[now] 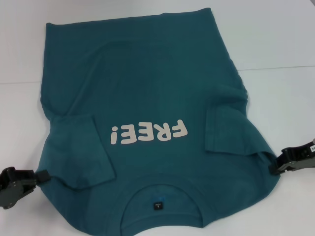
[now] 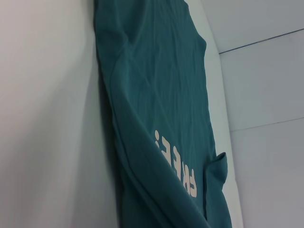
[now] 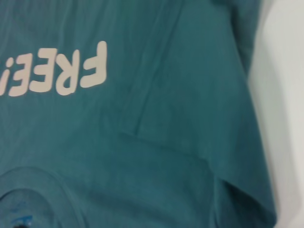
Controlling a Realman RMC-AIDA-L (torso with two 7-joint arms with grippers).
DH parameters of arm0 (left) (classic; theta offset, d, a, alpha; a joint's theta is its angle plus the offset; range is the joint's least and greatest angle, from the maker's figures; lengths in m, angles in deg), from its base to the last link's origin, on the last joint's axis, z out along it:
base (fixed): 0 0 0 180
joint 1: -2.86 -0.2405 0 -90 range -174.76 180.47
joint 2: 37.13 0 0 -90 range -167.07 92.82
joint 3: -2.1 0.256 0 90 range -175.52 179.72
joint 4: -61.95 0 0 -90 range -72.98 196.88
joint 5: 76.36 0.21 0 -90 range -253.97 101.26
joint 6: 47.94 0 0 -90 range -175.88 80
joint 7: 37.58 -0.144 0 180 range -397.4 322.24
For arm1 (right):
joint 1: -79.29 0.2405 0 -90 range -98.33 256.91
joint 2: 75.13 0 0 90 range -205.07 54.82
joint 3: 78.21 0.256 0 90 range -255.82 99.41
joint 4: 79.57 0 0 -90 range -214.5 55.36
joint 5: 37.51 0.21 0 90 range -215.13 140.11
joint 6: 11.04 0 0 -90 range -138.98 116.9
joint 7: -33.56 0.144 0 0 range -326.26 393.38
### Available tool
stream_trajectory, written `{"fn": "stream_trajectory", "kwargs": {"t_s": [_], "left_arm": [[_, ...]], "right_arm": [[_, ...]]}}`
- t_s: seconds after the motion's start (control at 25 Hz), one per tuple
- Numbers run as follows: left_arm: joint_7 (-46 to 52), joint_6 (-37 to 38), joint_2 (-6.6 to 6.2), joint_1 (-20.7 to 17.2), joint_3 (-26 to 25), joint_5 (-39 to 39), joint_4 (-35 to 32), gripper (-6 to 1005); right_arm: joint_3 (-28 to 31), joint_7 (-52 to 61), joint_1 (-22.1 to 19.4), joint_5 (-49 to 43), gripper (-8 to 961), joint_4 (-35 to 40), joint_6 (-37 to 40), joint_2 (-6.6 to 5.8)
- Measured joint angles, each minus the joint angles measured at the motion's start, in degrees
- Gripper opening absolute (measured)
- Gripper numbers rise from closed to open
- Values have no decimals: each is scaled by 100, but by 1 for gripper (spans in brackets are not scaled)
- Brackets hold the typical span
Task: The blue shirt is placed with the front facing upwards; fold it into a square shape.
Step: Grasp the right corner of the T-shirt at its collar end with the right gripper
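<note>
The blue shirt (image 1: 147,83) lies front up on the table, collar toward me, with its white "FREE!" lettering (image 1: 147,132) and black neck label (image 1: 158,204) showing. Both short sleeves are folded inward over the chest. My left gripper (image 1: 43,176) sits at the shirt's left shoulder edge, a little above the table, shut on the fabric there. At the right shoulder edge my right gripper (image 1: 272,166) is likewise shut on the fabric. The left wrist view looks along the shirt (image 2: 161,95) from near the table. The right wrist view shows the shirt (image 3: 180,142) with the lettering and the folded right sleeve.
A white table (image 1: 280,39) carries the shirt, with bare surface to the left, right and behind it. A thin seam line (image 1: 275,68) crosses the table at the far right. The shirt's collar end reaches the near edge of the head view.
</note>
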Motion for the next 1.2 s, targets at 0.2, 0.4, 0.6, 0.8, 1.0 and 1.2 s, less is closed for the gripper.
{"fn": "stream_trajectory", "kwargs": {"t_s": [0.2, 0.4, 0.6, 0.8, 1.0, 1.2], "left_arm": [[0, 2, 0, 0, 2, 0, 0, 7], [0, 1, 5, 2, 5, 0, 0, 7], [0, -2, 7, 7, 5, 0, 0, 7], [0, -10, 20, 9, 5, 0, 0, 6], [0, -23, 25, 9, -3, 0, 0, 6], [0, -42, 26, 9, -4, 0, 1, 6]], "right_arm": [[53, 30, -82, 9, 81, 185, 40, 0], [61, 32, -102, 2, 279, 192, 4, 7], [62, 116, -86, 5, 463, 192, -140, 38], [5, 180, -3, -18, 457, 120, -355, 101], [-96, 252, 110, -112, 455, 61, -475, 175], [-156, 253, 232, -94, 452, 45, -493, 257]]}}
